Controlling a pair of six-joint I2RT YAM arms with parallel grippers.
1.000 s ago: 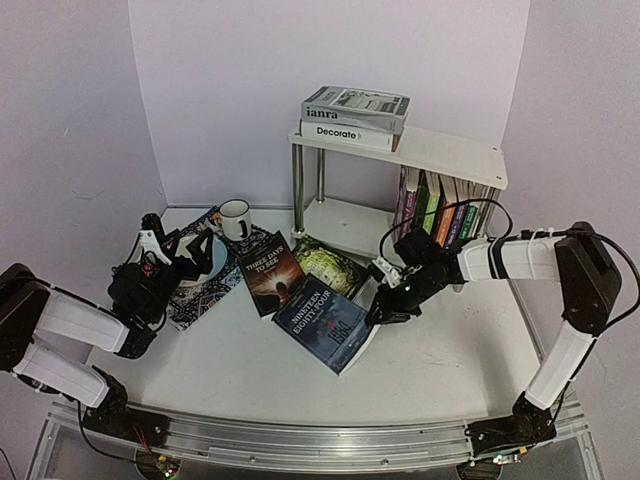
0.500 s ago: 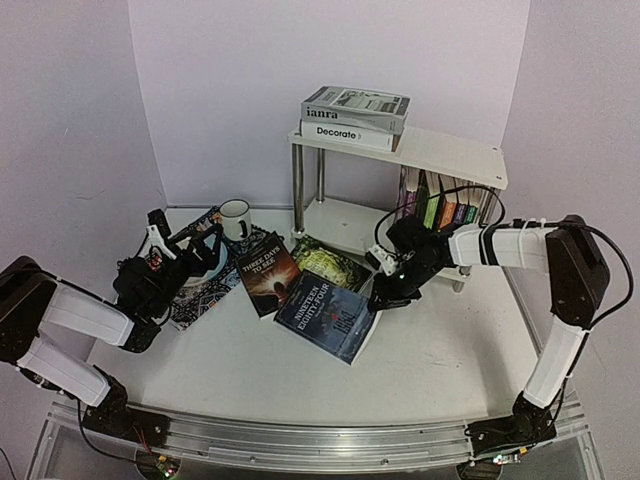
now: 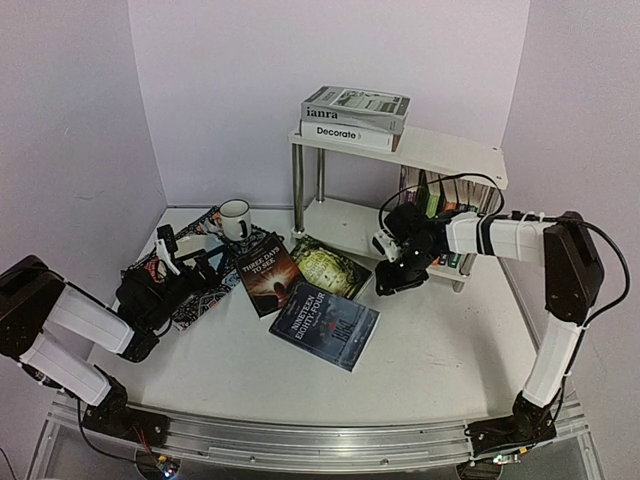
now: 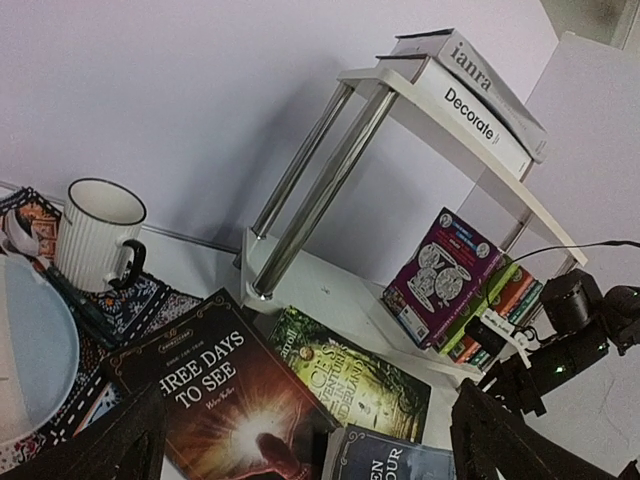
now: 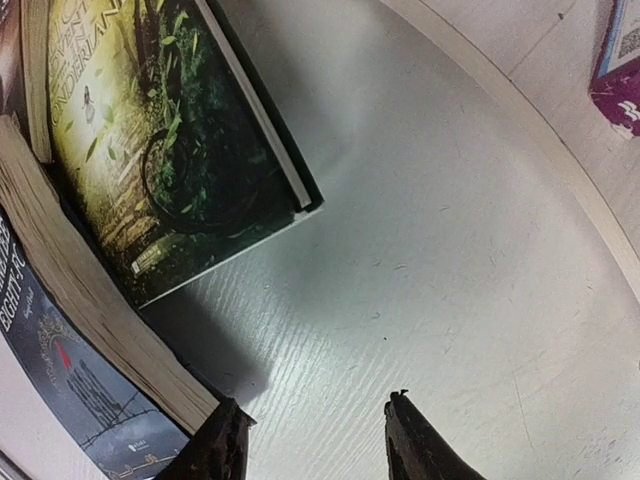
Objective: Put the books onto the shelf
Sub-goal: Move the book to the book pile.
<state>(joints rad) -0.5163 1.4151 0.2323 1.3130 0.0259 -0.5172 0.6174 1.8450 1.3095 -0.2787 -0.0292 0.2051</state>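
Over on the left, the left gripper (image 3: 185,255) hovers above the patterned placemat (image 3: 197,297), fingers spread wide and nothing in them. A white mug (image 3: 235,218) stands at the far end of that mat. Moving along the tabletop (image 3: 450,345), three books lie flat with their covers up: the dark "Three Days to See" book (image 3: 270,275), then the green book (image 3: 330,265) just beside it, and nearer the arms the blue "Nineteen Eighty-Four" book (image 3: 325,325), which overlaps the green one's near edge in the right wrist view. To the right of the books comes the right gripper (image 3: 392,280), low over bare tabletop beside the green book's corner, fingers parted and gripping nothing. Behind it stands the shelf (image 3: 455,150), white boards on chrome legs. On its top board two books are stacked flat at the left end, the "ianra" book (image 3: 355,103) on the "Decorate" book (image 3: 348,133). On the bottom board a row of colourful books (image 3: 447,205) stands upright at the right end.
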